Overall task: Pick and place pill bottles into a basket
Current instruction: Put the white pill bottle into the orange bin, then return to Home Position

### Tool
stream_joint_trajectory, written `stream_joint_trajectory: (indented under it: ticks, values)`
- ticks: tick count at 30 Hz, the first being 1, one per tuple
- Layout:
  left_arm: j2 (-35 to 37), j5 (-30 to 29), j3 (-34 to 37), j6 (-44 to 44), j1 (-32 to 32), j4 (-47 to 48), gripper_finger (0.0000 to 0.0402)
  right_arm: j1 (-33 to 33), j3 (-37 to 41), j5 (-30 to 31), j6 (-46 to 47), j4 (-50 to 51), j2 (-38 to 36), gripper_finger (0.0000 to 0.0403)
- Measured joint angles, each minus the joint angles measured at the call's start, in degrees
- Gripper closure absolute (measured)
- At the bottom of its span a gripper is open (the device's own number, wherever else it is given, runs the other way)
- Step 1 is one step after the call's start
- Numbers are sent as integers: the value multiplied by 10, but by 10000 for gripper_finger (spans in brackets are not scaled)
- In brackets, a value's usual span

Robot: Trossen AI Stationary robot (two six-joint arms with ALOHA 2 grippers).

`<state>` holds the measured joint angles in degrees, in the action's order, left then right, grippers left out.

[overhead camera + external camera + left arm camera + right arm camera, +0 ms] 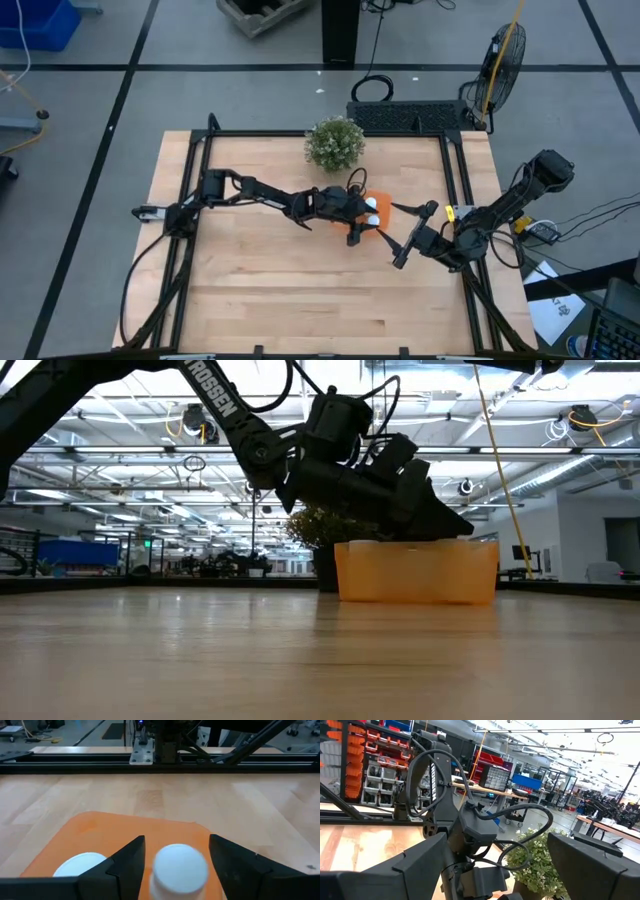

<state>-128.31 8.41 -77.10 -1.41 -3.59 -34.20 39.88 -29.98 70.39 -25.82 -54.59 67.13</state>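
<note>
**Bottle being let go over the basket**

Wooden surface (250, 290) shows no loose bottles. The basket (130, 827) sits right of centre, near the plant (335, 142). At least one bottle (80, 865) lies inside; another bottle (179, 867) stands between the left pincer's (177, 865) parted fingers, seemingly released. The right pincer (412, 232) is held open just right of the basket.

Pill bottle (179, 870) base cut off by edge — basket (380, 208) mostly hidden under left gripper (362, 214).
</note>
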Motion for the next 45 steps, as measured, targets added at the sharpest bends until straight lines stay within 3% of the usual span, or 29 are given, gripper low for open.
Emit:
stream_joint_trajectory:
  ticks: [9, 15, 20, 25, 27, 29, 33, 36, 40, 45]
  values:
    - [0, -15, 0, -10, -2, -9, 130, 0, 0, 0, 4, 0, 0, 67]
    - [24, 28, 1, 9, -3, -7, 125, 8, 0, 39, 7, 0, -1, 78]
    - [84, 40, 1, -10, 6, 67, 190, 39, 0, 105, -25, -1, -1, 148]
    - [144, 42, 16, -39, 19, 144, 305, 61, -1, 106, -25, 7, -2, 287]
    - [169, 58, 48, -41, 25, 142, 360, 68, -1, 106, -13, 23, -2, 356]
    - [188, 95, 86, -34, 34, 92, 389, 72, 1, 97, 32, 43, -2, 389]
    - [250, 86, 190, -3, 57, 20, 386, 69, 37, 3, 170, 67, -2, 400]
    - [309, 59, 281, 14, 65, 14, 396, 69, 77, -18, 241, 74, -2, 402]
    - [404, 69, 401, 48, 83, -65, 391, 58, 134, -94, 291, 60, -22, 402]
    - [539, 65, 550, 69, 94, -175, 397, 11, 192, -201, 306, 55, -110, 402]
